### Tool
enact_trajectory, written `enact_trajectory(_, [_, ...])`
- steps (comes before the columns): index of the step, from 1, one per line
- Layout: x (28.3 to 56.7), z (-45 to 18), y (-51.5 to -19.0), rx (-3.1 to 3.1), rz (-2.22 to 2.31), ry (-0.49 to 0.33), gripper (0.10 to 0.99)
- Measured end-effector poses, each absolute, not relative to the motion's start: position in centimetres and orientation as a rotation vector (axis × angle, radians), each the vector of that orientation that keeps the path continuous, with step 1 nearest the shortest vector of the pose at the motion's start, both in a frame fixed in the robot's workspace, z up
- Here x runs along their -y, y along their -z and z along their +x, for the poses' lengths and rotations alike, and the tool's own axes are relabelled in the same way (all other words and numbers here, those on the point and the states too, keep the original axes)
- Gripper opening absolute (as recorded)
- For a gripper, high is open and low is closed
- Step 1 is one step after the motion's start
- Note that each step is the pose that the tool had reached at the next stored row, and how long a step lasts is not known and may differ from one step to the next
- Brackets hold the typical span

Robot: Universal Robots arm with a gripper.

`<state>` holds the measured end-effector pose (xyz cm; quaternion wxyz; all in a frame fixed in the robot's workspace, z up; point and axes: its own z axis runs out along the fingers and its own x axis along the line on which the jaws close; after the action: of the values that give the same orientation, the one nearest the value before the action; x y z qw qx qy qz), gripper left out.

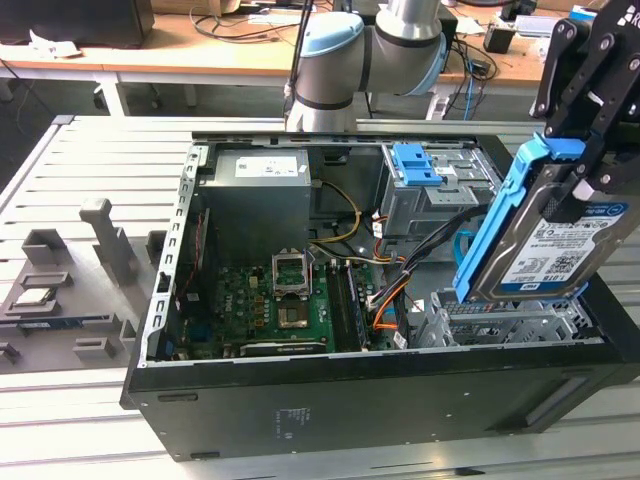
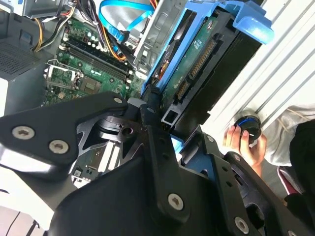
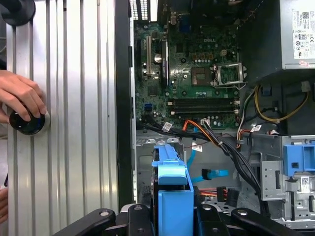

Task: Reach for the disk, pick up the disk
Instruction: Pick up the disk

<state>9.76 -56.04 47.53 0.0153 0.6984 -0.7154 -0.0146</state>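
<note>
The disk point(image 1: 548, 245), a silver-grey hard drive with a blue-and-white label and blue side rails, hangs tilted above the open computer case's corner at the exterior view's right. My gripper point(image 1: 590, 172) is shut on its upper end, its black fingers clamped around the blue rail. In the second wrist view the disk point(image 2: 199, 64) shows its green circuit board and connector, with the gripper point(image 2: 165, 125) closed on it. In the first wrist view the disk's blue rail point(image 3: 172, 194) stands between the black fingers point(image 3: 142, 216).
Under the disk lie the empty metal drive cage point(image 1: 500, 320), the motherboard point(image 1: 280, 305), loose cables and a blue latch point(image 1: 417, 163) on a grey cage. A person's hand point(image 3: 19, 96) rests on a black knob point(image 3: 27, 123) on the slatted table. Grey fixtures point(image 1: 70, 270) stand at the exterior view's left.
</note>
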Motion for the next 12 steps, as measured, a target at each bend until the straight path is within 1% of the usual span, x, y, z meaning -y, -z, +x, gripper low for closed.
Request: enact_trajectory(12, [55.6, 9.9, -46.2, 2.225, 2.172, 0.044, 0.365])
